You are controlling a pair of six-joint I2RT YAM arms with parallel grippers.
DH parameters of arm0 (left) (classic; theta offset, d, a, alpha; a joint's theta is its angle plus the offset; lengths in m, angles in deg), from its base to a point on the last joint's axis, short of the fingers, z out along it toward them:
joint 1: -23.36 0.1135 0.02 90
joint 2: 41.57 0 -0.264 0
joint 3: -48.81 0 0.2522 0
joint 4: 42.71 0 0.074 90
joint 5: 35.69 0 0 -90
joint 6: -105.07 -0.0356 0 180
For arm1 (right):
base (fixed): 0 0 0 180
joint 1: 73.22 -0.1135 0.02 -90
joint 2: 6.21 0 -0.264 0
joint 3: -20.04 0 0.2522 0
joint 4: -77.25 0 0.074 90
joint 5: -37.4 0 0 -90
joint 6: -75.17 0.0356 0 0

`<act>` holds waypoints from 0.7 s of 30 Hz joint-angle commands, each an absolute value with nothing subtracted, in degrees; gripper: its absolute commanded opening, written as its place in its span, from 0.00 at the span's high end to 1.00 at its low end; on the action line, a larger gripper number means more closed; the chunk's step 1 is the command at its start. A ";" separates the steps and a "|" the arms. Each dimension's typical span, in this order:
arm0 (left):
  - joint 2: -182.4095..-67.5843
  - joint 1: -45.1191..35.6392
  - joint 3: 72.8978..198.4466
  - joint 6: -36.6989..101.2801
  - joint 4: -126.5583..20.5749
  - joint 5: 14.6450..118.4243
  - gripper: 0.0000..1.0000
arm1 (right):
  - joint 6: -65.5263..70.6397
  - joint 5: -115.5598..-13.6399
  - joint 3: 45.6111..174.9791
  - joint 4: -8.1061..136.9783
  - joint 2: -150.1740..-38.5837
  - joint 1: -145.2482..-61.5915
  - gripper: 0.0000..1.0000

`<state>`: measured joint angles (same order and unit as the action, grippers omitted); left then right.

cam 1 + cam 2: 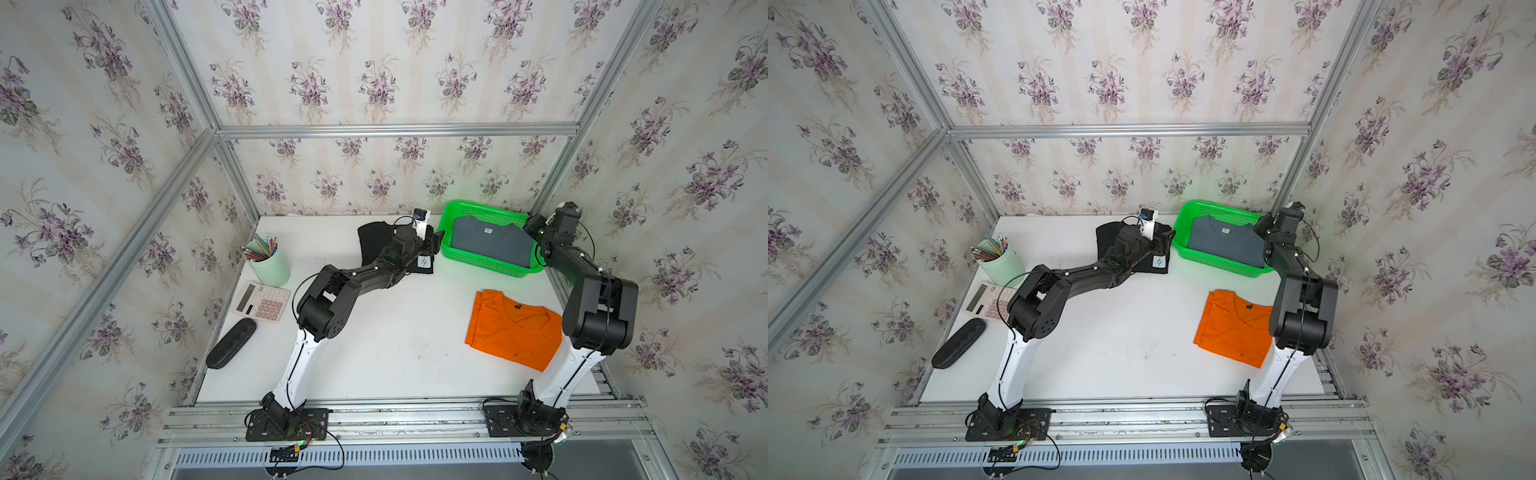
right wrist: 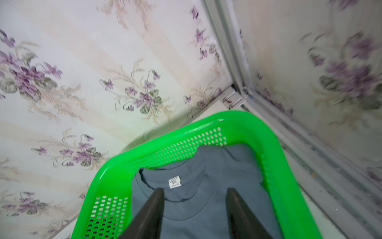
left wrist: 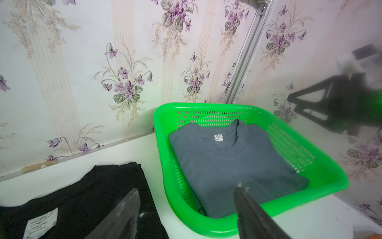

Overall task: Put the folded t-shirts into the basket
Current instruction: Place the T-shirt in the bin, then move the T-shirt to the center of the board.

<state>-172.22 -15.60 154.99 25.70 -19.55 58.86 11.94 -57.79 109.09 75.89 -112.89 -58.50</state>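
The green basket [image 1: 490, 268] [image 3: 330, 180] [image 2: 206, 128] stands at the back right of the table, with the slate grey-blue t-shirt [image 1: 490, 245] [image 3: 227, 165] [image 2: 206, 217] lying flat inside it. My right gripper [image 2: 195, 190] [image 1: 530, 226] hovers open just above that shirt, holding nothing. The black t-shirt [image 1: 374, 241] [image 3: 93, 196] lies left of the basket, partly hidden under my left arm. My left gripper [image 3: 187, 189] [image 1: 436, 242] is open and empty, spanning the black shirt's edge and the basket's near corner. The orange t-shirt [image 1: 511, 332] [image 1: 1233, 332] lies flat at the front right.
A mint cup of pencils [image 1: 270, 266], a calculator [image 1: 262, 301] and a black case [image 1: 230, 343] line the table's left side. Wallpapered walls and an aluminium post [image 2: 237, 72] stand close behind and right of the basket.
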 commanded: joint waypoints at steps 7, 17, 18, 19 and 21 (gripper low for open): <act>-162.96 -15.54 148.11 24.11 -22.33 52.66 0.21 | 11.92 -60.77 105.96 67.58 -103.21 -60.34 0.45; -158.94 -6.76 149.11 34.33 -53.42 55.80 0.26 | 2.36 -55.13 102.99 57.09 -102.39 -77.33 0.48; -159.76 -5.44 150.17 34.36 -57.22 56.90 0.29 | 2.19 -54.58 102.14 57.34 -102.14 -78.40 0.48; -160.77 -4.46 151.49 34.08 -61.07 57.35 0.31 | 1.88 -54.07 100.99 58.12 -101.72 -79.19 0.48; -162.52 -3.09 154.15 32.61 -68.20 56.76 0.31 | 0.82 -53.46 99.70 59.28 -101.32 -80.25 0.48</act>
